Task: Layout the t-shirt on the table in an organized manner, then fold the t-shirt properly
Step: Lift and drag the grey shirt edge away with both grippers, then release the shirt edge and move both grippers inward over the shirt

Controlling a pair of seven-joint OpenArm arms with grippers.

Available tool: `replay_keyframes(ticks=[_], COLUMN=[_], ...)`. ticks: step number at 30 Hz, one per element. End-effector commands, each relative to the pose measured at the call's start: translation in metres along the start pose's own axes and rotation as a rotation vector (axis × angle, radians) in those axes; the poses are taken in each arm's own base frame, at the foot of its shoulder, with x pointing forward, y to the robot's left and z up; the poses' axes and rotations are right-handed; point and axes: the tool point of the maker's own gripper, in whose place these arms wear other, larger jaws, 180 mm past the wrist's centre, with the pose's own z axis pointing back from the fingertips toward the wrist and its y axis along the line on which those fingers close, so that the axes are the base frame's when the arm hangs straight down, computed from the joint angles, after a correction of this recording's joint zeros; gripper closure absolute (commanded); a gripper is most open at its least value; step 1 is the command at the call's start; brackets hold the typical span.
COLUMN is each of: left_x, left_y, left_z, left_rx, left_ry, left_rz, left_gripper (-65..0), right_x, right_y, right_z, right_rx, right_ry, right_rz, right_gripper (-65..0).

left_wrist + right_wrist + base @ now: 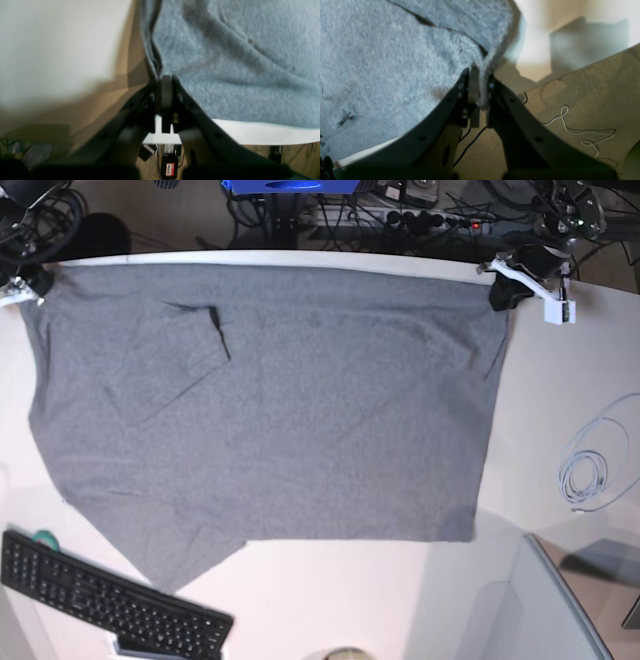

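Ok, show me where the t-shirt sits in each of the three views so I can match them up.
Left wrist: t-shirt fills the upper right, its edge pinched in the left pincer.
Right wrist: it fills the upper left, its edge pinched in the right pincer.
Base: spread across the middle of the table.
Shared landmark: the table's white edge under the shirt's hem.

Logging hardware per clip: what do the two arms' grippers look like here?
Both grippers, left gripper and right gripper, are matte black, with two long tapering fingers bearing small round screw holes. In the base view the left one carries a white bracket.
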Motion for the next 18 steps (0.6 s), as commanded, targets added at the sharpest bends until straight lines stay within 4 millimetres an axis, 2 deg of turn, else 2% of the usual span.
replay_keyframes(ticks=[1,5,7,8,13,16,18], left_x=[0.010,0.006,0.005,0.005,0.005,0.008,0.009], left_y=[0.007,0.012,0.011,0.011,0.013,0.013,0.013], left_z=[0.005,0.009,0.010,0.010,0.011,0.011,0.011], left_rx=[0.015,0.027,0.027,0.027,0.029,0.030,0.030], left_ry=[-0.030,-0.022,-0.021,-0.021,-0.026,-0.031,-0.034], left_rz=[-0.009,-0.006,-0.008,-0.008,-0.002,-0.008,-0.009], left_gripper=[0.0,0.0,0.0,-2.1,-29.5,-39.7,-42.6], right_x=[0.014,0.014,0.015,0.015,0.014,0.012,0.018], right_y=[-0.003,-0.003,-0.003,-0.004,-0.005,-0.014,-0.017], right_z=[0.007,0.007,0.008,0.008,0.009,0.013,0.020], right_rx=[-0.007,-0.007,-0.007,-0.008,-0.010,-0.023,-0.037], right_ry=[-0.039,-0.042,-0.045,-0.045,-0.046,-0.053,-0.081], right_rz=[0.016,0.016,0.015,0.013,0.009,-0.016,-0.014], right_gripper=[-6.6,-26.0,-29.3,-29.3,-29.9,-30.0,-30.0])
